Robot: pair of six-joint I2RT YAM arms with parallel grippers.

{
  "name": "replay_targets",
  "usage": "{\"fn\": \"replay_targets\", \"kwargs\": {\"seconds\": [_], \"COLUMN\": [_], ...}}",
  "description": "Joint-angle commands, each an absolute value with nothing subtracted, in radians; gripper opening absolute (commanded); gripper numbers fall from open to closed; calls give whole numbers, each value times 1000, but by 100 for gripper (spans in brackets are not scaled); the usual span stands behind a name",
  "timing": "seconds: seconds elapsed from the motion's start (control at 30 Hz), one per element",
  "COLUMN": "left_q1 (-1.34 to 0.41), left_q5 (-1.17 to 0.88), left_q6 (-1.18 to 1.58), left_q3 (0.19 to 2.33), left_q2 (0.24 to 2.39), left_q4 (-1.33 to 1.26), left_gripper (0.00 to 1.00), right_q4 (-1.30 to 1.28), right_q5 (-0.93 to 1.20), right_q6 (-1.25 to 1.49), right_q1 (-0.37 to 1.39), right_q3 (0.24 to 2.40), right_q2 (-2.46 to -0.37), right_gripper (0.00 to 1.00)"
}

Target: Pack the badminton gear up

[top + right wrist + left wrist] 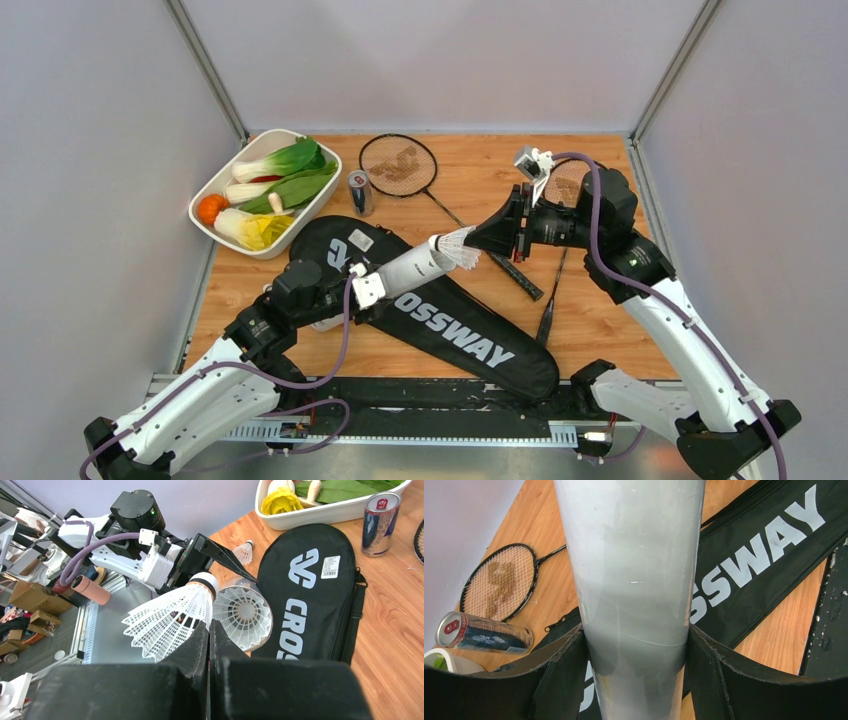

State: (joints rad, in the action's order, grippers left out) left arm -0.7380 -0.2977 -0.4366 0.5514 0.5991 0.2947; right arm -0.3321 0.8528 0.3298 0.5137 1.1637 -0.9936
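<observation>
My left gripper (366,287) is shut on the white tube (412,267) and holds it tilted above the black CROSSWAY bag (455,330); in the left wrist view the tube (634,570) fills the gap between both fingers (564,665). My right gripper (210,630) is shut on the skirt of a white shuttlecock (170,615) right at the tube's mouth. A second shuttlecock (243,614) sits in the mouth. A third (245,552) lies on the table by the bag. One racket (398,165) lies at the back. The other (563,190) is partly under my right arm.
A blue-silver can (359,191) stands beside the white tray (222,180) of vegetables at the back left. The can lies close behind the bag's round end (310,580). The rackets' handles nearly meet to the right of the bag.
</observation>
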Motion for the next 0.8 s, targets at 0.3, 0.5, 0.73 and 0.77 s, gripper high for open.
{"fn": "replay_targets", "kwargs": {"seconds": [0.3,0.5,0.73,0.77], "left_q1": [-738,-738,-738,-737], "left_q5": [-330,-339,-337,-338], "left_q6": [-453,-454,-455,-455], "left_q3": [566,566,565,566], "left_q2": [588,590,589,590], "left_q4": [227,224,222,222], "left_gripper": [1,1,1,1], "right_q4": [-450,-458,-470,-480], "right_q5": [857,864,857,855], "right_q6": [249,250,242,238], "right_q1": [515,517,518,518], "right_q3": [1162,1170,1187,1192], "right_q2": [-1003,-1059,-1090,-1089], "right_gripper": [0,0,0,0]}}
